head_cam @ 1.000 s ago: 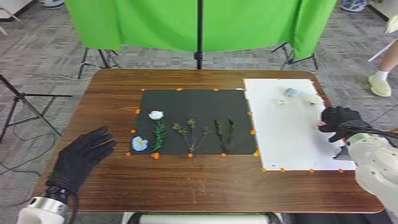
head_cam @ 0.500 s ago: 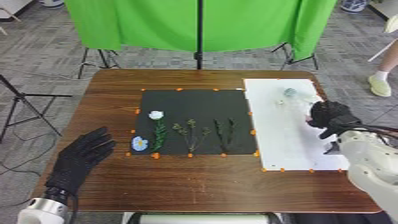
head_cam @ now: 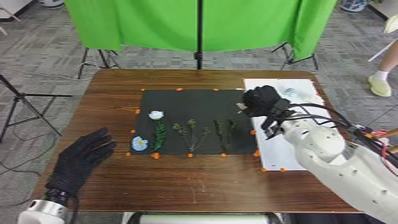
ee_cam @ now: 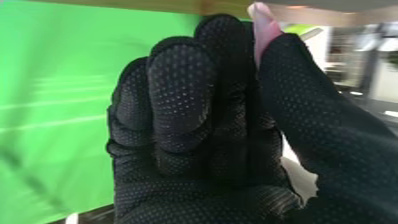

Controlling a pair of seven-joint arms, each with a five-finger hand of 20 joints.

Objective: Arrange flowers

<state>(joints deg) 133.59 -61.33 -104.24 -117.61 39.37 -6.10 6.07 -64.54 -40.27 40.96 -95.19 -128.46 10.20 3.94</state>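
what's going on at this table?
The robot's right hand pinches a pale pink piece, probably part of a flower, between thumb and fingers, over where the black sheet meets the white sheet. The black sheet holds a white flower, a blue flower and green sprigs. The left hand is open at the table's left side.

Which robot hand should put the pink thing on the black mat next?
Probably the right hand: it pinches the pink thing and is at the black mat's far right corner. The left hand is empty, off the mat's left side.
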